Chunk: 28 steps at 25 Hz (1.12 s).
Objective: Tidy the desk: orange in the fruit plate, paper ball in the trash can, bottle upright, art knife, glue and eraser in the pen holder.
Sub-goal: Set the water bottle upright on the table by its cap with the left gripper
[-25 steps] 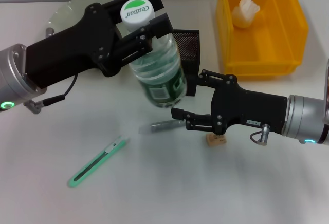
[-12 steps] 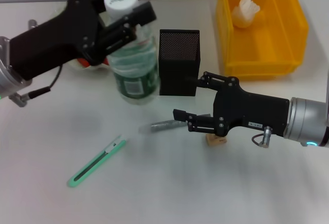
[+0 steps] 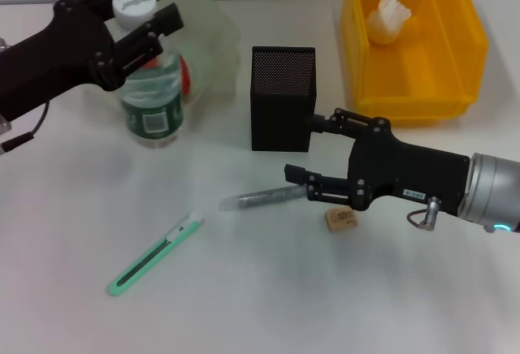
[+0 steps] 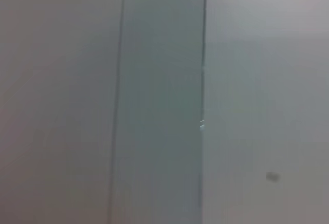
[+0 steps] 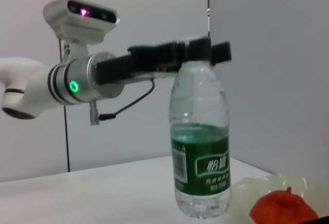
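one bottle (image 3: 151, 102) hangs upright above the counter (image 3: 268, 289), neck clamped in the left pincer (image 3: 140, 21); right pincer (image 3: 313, 155) gapes wide near one glue stick (image 3: 258, 199).

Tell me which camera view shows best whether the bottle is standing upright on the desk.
The right wrist view: it sees the bottle side-on, vertical, base above the desk, with the left end effector around its neck. The head view looks down on the bottle, so its tilt is harder to judge. The left wrist view shows nothing of it.
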{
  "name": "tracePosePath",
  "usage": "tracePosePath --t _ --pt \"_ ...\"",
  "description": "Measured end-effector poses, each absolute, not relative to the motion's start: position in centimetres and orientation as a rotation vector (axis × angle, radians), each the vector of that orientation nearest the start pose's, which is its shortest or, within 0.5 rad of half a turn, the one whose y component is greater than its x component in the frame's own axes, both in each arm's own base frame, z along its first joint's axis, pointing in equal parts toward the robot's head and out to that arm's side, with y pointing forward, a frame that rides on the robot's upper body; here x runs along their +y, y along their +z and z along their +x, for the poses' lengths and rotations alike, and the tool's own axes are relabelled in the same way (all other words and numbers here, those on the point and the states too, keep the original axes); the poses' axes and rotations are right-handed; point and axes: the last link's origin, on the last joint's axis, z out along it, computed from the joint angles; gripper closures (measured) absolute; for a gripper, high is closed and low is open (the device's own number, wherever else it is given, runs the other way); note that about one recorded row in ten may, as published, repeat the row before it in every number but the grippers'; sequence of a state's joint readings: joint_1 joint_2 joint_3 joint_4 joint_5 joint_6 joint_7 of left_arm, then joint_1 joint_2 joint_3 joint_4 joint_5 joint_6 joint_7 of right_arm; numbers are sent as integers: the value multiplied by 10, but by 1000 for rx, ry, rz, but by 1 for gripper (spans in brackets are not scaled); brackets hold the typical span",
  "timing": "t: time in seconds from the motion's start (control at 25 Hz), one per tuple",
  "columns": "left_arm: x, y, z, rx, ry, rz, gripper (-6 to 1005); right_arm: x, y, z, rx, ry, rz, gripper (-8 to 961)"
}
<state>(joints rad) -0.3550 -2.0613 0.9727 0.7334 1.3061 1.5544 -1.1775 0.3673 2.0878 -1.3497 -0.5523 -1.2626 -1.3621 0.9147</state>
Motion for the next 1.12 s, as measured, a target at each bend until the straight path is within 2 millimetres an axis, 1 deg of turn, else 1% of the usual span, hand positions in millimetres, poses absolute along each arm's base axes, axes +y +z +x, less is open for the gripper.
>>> tracePosePath --t 0.04,0.08,0.2,0.24,0.32,0.48,0.56,0.6,0.72,0.76,0.88,0.96,1.12 --pt "321 40 -243 -301 -1131 -2358 549 295 -58 244 252 915 -2624 186" --pt "321 40 -243 -301 -1131 -2358 549 295 -58 244 252 915 -2624 186" --pt "321 39 -252 -331 -1077 -2335 549 295 -58 244 253 916 -2622 186" --pt "322 38 -258 -345 -1045 -2316 549 295 -59 244 253 917 -2622 186" --pt "322 38 -260 -347 -1032 -2308 549 295 -59 244 253 918 -2622 186" --pt "322 38 -260 -347 -1032 -2308 549 295 -59 243 253 919 -2621 186" --pt "321 36 -264 -350 -1022 -2299 549 295 -58 243 253 920 -2621 185" --pt "320 33 -275 -392 -1018 -2252 549 295 -58 243 253 921 -2619 185" --pt "320 33 -275 -392 -1018 -2252 549 296 -58 243 266 934 -2606 185" --pt "320 31 -280 -411 -1003 -2227 549 296 -58 243 266 934 -2606 185" --pt "319 29 -284 -428 -996 -2215 549 297 -58 243 268 937 -2605 185" --pt "320 24 -290 -487 -996 -2191 549 297 -58 242 268 937 -2607 185" --pt "319 21 -297 -503 -996 -2146 549 297 -59 242 268 934 -2608 185"
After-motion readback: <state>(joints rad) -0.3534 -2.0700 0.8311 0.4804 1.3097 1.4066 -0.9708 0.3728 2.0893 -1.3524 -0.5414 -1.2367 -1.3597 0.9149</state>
